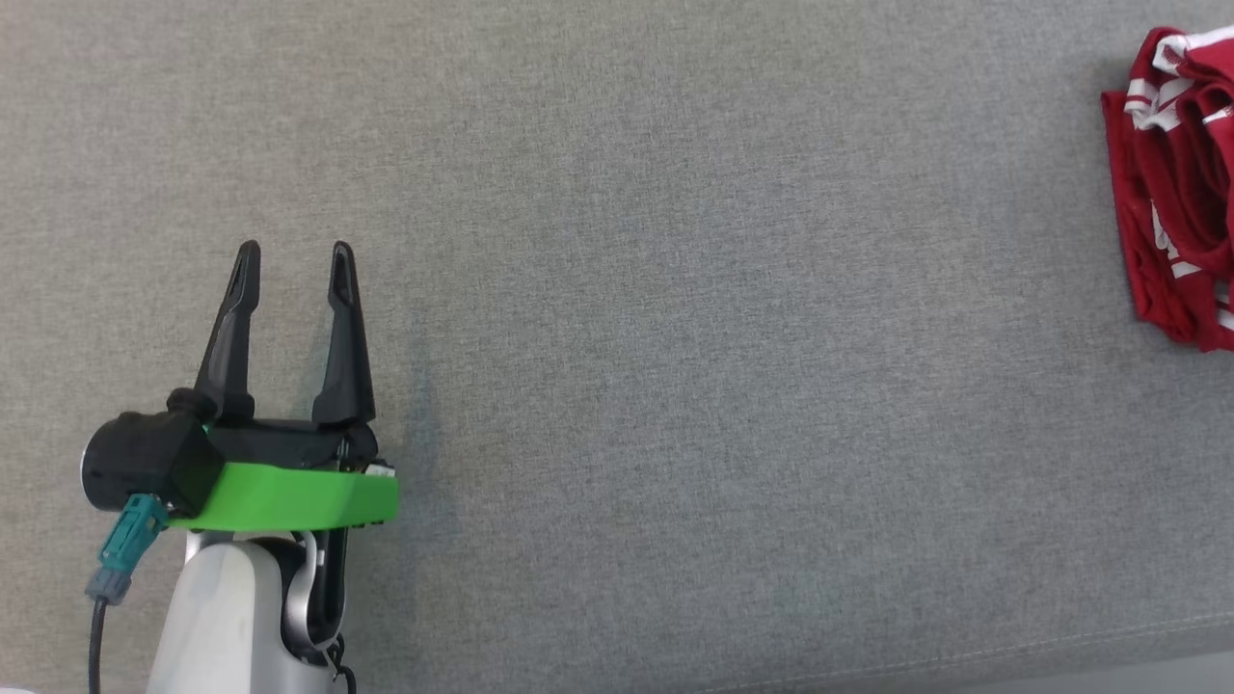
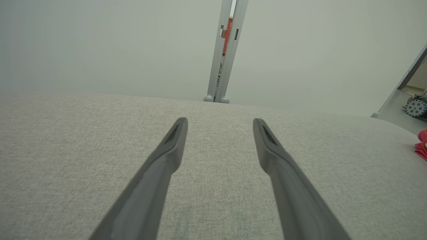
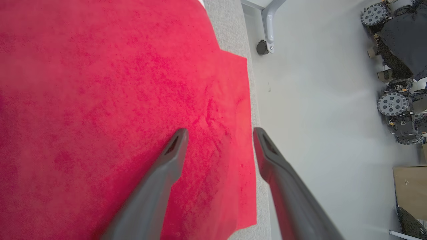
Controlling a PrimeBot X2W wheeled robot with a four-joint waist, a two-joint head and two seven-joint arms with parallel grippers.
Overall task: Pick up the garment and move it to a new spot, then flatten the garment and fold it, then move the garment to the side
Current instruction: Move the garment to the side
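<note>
**Your right claw [image 3: 220, 132] stood open over the red shirt [image 3: 116, 100] at the right edge of the grey fabric-covered surface [image 1: 675, 337].**

Its two long dark fingers were spread wide and gripped nothing. One lay above the shirt, the other reached out past the edge over the pale floor [image 3: 317, 116]. The shirt was a soft, matt knit with white stripes, bunched in loose folds just inside that right edge. The surface under it was a coarse, flat weave. Your left claw [image 1: 294, 251] hung just as wide and empty over bare weave, well apart from the shirt. You seemed to be at the setting-aside step, nearly finished. The next move called for lifting the right claw straight clear, so that its fingertips did not snag the cloth.
</note>
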